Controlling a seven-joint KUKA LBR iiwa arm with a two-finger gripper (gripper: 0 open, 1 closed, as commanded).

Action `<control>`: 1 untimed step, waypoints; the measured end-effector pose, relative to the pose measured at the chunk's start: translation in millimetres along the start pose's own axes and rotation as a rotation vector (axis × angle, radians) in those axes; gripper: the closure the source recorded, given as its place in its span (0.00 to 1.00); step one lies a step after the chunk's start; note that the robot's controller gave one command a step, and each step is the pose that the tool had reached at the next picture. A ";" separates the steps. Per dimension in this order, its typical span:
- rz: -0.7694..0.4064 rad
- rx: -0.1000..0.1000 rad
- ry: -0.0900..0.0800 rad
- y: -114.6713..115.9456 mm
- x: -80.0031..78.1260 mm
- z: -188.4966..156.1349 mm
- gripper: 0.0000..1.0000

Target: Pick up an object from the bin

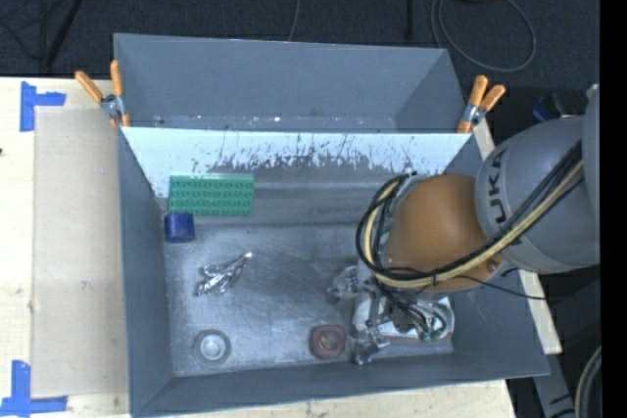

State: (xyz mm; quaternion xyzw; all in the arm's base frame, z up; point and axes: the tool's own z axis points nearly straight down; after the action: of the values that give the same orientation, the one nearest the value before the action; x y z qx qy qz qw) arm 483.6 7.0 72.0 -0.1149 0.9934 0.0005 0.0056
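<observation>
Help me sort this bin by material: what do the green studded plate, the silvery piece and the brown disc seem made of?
Green studded plate: likely matt moulded plastic, given its even colour and rows of studs. Silvery piece: probably shiny metal or metallised plastic, from its bright glints. Brown disc: unclear, dull finish; maybe wood or plastic.

Five loose things are lying in the grey bin: one green studded plate, one blue block, one silver metal piece, one pale round cap, one brown disc. The arm is hiding part of the floor from the count.
</observation>
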 end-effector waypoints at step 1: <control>-0.182 0.003 -0.007 57.3 -10.6 -1.1 0.00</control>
State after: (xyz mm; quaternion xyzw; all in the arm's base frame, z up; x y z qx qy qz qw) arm 480.8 65.3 73.1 -0.2047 0.9788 -0.0010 0.0091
